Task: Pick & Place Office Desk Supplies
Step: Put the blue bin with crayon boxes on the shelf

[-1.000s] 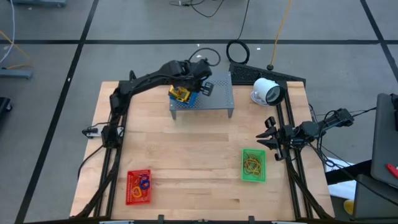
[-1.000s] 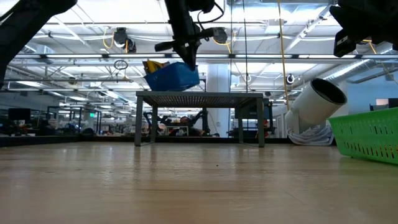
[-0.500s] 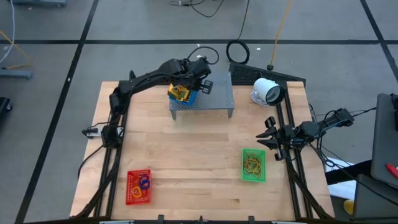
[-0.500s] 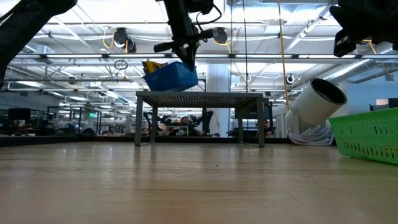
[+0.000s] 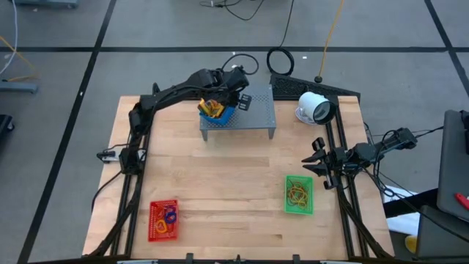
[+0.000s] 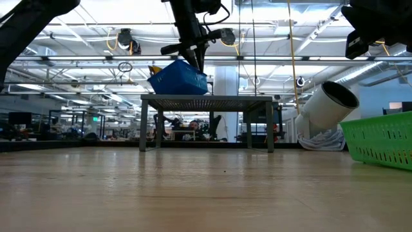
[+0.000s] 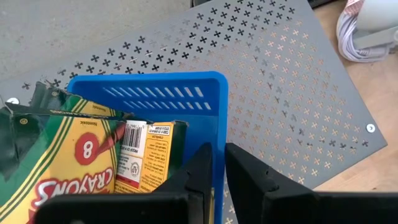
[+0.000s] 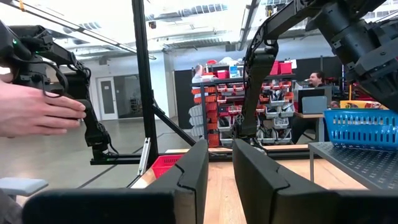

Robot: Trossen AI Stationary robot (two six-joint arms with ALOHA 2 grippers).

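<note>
**Setting the blue basket on the metal stand**

Looking down from the high view, we found our left gripper [image 5: 226, 97] in the upper middle of the frame, over the left end of the grey perforated stand [image 5: 253, 116]. Its fingers [image 7: 202, 171] stood narrow, one on each side of the rim of the blue basket [image 7: 177, 102], pinching that wall between them in the left wrist view. The basket held yellow crayon packs [image 7: 81, 158], one showing a barcode label, another a red circle with an 8. In the low view the blue basket [image 6: 179, 78] sat tilted at the left end of the stand top [image 6: 206, 98], its lower edge at the surface; whether it rested fully we could not tell.

Our right gripper [image 5: 316, 163] waited at the right middle of the high view, beside the table's right edge, above and right of the green basket [image 5: 298, 195]. Its fingers [image 8: 193, 168] stood narrow with a small gap and held nothing. That green basket lay at the lower right of the table with tan loops inside. The red basket [image 5: 163, 220] lay at the lower left, holding purple and orange loops. The white round device [image 5: 314, 107] sat at the upper right, just beside the stand.

In the right wrist view a person's hand [image 8: 37, 109] showed at the left edge, in the room beyond the table.
</note>
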